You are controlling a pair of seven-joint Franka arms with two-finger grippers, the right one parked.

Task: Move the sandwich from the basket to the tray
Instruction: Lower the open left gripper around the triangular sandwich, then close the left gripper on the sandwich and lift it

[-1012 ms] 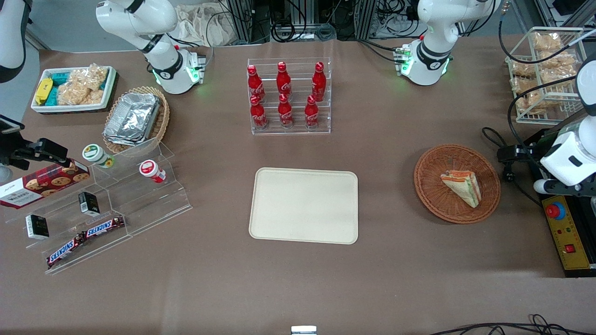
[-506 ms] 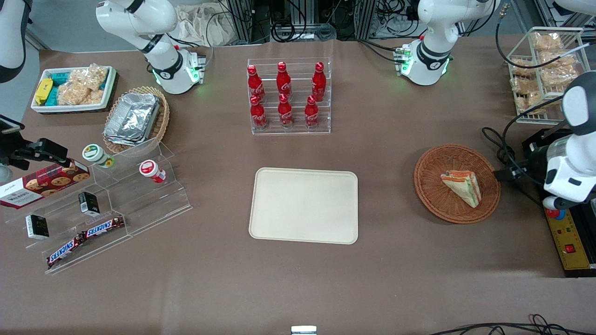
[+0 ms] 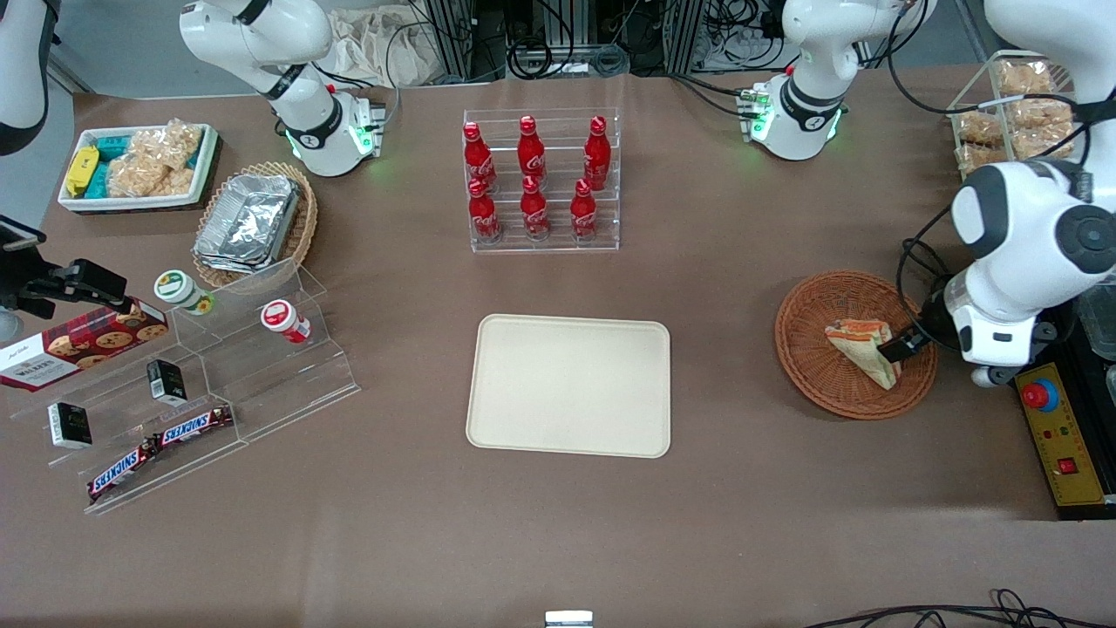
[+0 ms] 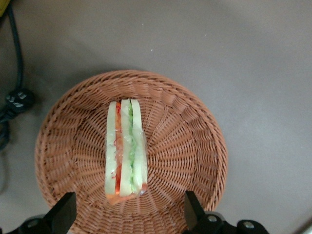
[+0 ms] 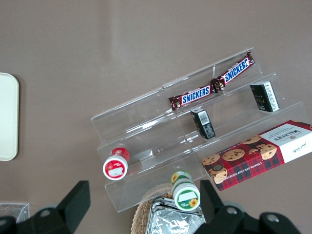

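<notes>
Hovering above the basket (image 4: 195,146), the pincer (image 4: 127,214) stands with its two fingers (image 4: 63,212) spread wide and empty, one to each side of the sandwich (image 4: 126,153). The step in hand appears to be the approach before the grasp. To do it well, the pincer should descend straight down with the wedge centred between the fingers, so that they close on the two flat bread faces and not on the layered edge. Closure should be gentle: the bread will likely compress, and the clear wrap may slip. The fingertips should stop short of the wicker floor and clear of the rim.

The sandwich lies directly below the pincer, resting in the middle of the basket with its filling layers facing upward, untouched. In the front view the pincer (image 3: 898,347) shows over the side of the sandwich (image 3: 859,347) that faces the working arm's end of the desk (image 3: 741,488). The tray (image 3: 568,385) lies well apart from the pincer, toward the parked arm's end, bare and flat.
</notes>
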